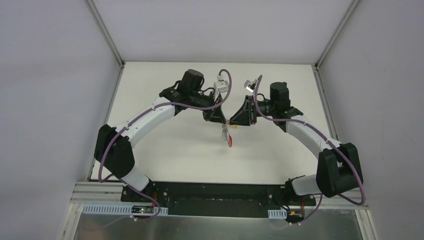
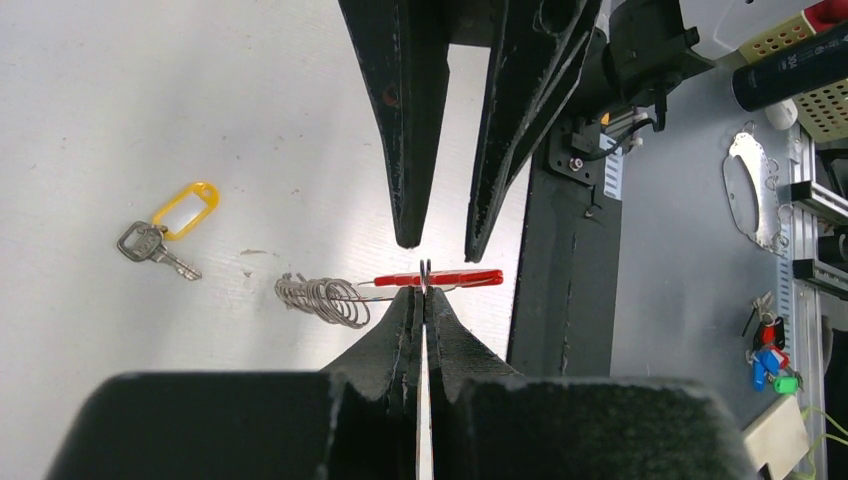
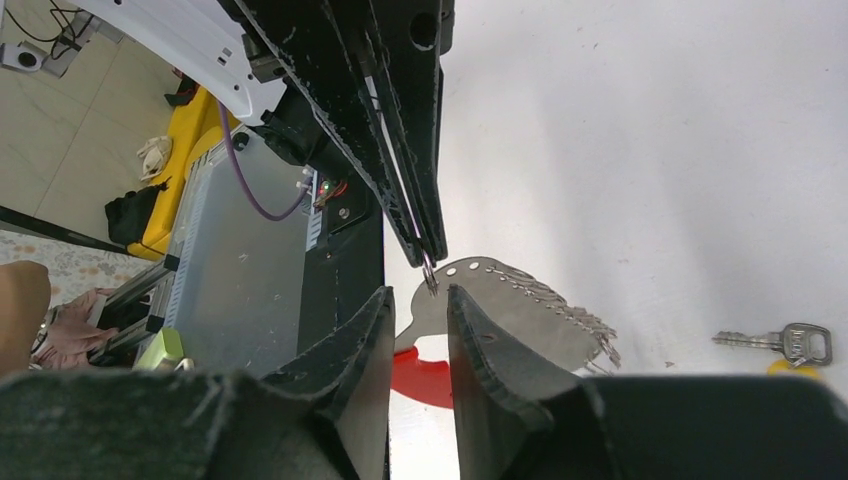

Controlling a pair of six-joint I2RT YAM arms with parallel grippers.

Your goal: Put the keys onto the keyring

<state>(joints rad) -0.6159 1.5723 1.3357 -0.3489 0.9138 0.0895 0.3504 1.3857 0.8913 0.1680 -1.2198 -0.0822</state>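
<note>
Both arched inward — left gripper [image 2: 424, 293] pinches keyring [image 3: 520, 310], right gripper [image 2: 441, 246] parted

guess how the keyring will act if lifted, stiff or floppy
Probably stiff: small rings line the edge of a flat metal plate, so only they should swing. Likely heavy for its size, being many metal pieces. The thin ring, pinched in the shut left gripper, might twist.

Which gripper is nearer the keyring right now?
Left. The left gripper is shut on the ring at the head of the keyring; the right gripper is open, straddling that ring without closing on it.
</note>
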